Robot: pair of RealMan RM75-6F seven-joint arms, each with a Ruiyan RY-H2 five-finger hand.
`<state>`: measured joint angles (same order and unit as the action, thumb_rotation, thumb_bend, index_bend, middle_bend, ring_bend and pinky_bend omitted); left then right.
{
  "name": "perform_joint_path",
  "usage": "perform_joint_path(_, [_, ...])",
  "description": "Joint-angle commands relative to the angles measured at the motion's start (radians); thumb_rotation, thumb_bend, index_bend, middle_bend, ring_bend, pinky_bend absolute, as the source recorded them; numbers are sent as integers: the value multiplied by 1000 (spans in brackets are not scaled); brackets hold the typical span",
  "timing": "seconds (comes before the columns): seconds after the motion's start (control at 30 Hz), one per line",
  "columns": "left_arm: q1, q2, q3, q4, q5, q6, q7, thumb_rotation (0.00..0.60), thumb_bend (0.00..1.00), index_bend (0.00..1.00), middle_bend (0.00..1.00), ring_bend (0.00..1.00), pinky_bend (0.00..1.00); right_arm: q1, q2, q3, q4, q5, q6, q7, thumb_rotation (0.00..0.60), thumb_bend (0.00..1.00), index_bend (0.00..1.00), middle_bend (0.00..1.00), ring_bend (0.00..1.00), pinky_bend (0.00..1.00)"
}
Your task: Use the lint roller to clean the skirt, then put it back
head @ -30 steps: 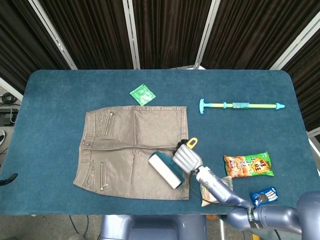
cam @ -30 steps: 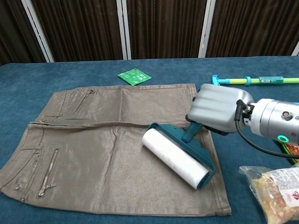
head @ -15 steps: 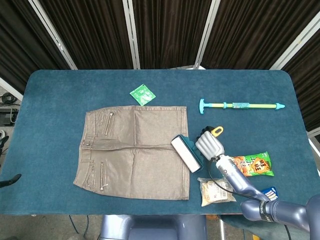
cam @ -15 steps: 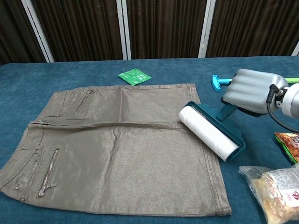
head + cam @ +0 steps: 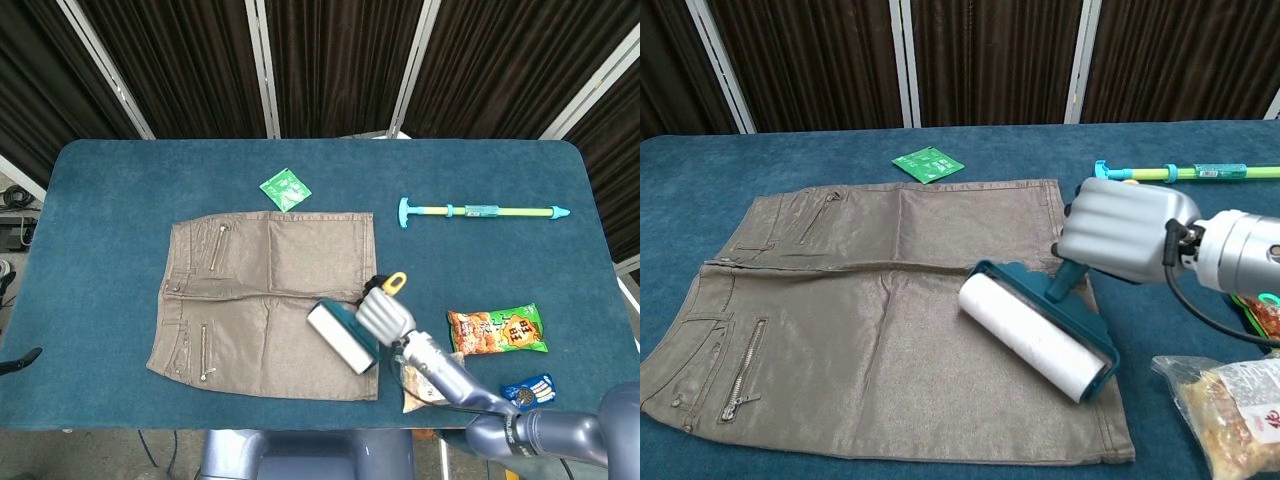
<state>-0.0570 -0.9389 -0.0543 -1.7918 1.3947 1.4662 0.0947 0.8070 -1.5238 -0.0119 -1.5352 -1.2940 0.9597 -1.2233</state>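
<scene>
A taupe skirt (image 5: 262,300) (image 5: 880,320) lies flat on the blue table, waistband to the left. My right hand (image 5: 386,315) (image 5: 1122,242) grips the handle of the teal lint roller (image 5: 340,336) (image 5: 1036,333), whose white roll rests on the skirt's lower right part near the hem. The handle's yellow end (image 5: 397,282) sticks out behind the hand. My left hand just shows at the left edge of the head view.
A green packet (image 5: 285,188) (image 5: 927,163) lies beyond the skirt. A teal and yellow stick (image 5: 480,211) (image 5: 1185,172) lies at the right rear. Snack bags (image 5: 497,330) and a clear bag (image 5: 1230,410) sit right of the skirt, with a small blue pack (image 5: 527,391) near the front edge.
The right hand swept the roller right to the skirt's hem edge, then back left and toward the front onto the skirt's lower right part.
</scene>
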Motion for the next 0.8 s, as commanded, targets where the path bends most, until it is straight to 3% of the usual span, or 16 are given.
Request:
perform_joint_path(0.03, [1,2,0,3,-1,0,-6,600,0,0,0,0,0,19,-32,-2,-50,6,-9,-67,600,866,463,501,390,431])
perform_joint_path(0.43, [2,11,-1,12,0,-2,-34,600,0,0,0,0,0,47,-102,0,-127,77,-4,-192,600,865,464,501,391,432])
perform_joint_path(0.8, [0,11,0,12,-2,-5,-31,600,0,0,0,0,0,35,-56,18,-18,140,36,-146,600,864,465,502,393,432])
